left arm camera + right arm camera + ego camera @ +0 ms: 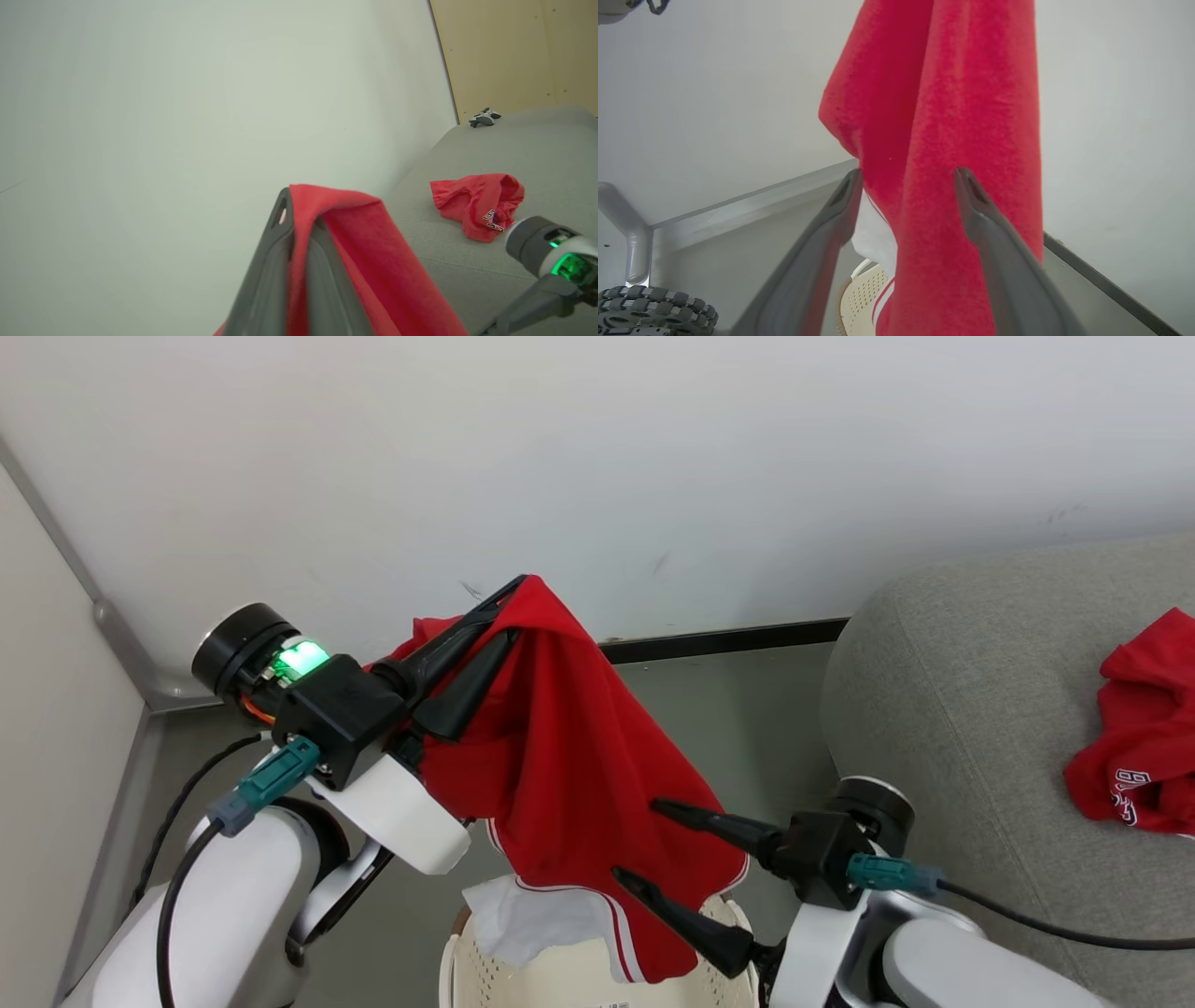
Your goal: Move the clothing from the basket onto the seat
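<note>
Hanging from left gripper (512,609), fingers clamped shut on its top fold: red garment (579,737) with white trim, hem dangling over basket (467,971) rim. Right gripper (639,840) fingers spread wide, one each side of the hanging cloth, gripping nothing. Second red piece (1139,747), white print showing, lies crumpled on sofa (952,691). White cloth hangs with held garment, above basket. Sofa's rounded corner is near end of seat itself. Small grey gadget (484,117) at sofa's far end
</note>
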`<state>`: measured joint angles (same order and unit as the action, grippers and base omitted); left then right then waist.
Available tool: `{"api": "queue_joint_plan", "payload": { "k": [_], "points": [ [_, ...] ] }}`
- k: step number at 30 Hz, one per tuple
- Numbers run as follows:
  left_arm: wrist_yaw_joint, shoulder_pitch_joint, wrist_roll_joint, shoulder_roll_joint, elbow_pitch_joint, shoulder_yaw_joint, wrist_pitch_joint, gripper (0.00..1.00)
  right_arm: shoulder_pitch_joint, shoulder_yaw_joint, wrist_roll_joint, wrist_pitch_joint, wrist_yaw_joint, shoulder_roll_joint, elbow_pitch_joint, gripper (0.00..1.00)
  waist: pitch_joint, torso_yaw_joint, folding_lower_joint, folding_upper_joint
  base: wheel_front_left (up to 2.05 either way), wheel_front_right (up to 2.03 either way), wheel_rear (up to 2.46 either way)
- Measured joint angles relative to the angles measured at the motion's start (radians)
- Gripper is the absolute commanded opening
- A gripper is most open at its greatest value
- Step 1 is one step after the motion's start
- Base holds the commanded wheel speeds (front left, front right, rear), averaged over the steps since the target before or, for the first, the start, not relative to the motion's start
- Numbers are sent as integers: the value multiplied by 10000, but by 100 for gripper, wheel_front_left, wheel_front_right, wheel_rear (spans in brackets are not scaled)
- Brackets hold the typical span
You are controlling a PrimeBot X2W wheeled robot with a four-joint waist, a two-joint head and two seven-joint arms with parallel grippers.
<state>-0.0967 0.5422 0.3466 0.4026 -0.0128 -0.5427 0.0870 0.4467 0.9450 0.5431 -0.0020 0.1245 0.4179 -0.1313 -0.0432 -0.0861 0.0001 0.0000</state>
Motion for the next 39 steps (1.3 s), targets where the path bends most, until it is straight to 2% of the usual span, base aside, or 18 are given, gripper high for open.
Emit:
{"api": "queue_joint_plan", "payload": {
  "k": [12, 24, 25, 26, 27, 28, 39],
  "points": [
    [-10, 174, 29, -290, 211, -332, -313, 0, 476, -351, -1193, -706, 0, -157, -1154, 100, 14, 102, -1, 0, 0, 0, 0],
    [-102, 359, 213, -326, 477, -627, -399, 0, 759, -629, -1225, -1243, 0, -589, -2165, 100, 55, 301, 0, 0, 0, 0, 0],
    [-102, 359, 224, -330, 483, -627, -397, 0, 798, -604, -1223, -1248, 0, -642, -2222, 78, 61, 314, 0, 0, 0, 0, 0],
    [-102, 359, 244, -330, 491, -627, -376, 0, 857, -550, -1223, -1281, 0, -688, -2266, 40, 70, 326, 0, 0, 0, 0, 0],
    [-102, 359, 282, -332, 504, -625, -334, 0, 916, -502, -1221, -1335, 0, -727, -2303, 13, 78, 335, -1, 0, 0, 0, 0],
    [-102, 359, 305, -334, 518, -621, -322, 0, 946, -462, -1214, -1361, 0, -755, -2332, 0, 87, 342, 0, 0, 0, 0, 0],
    [-86, 49, 688, -230, 98, -257, -157, 0, 1058, -681, -393, -1687, 0, -974, -2821, 0, 186, 272, 0, 0, 0, 0, 0]
  ]
}}
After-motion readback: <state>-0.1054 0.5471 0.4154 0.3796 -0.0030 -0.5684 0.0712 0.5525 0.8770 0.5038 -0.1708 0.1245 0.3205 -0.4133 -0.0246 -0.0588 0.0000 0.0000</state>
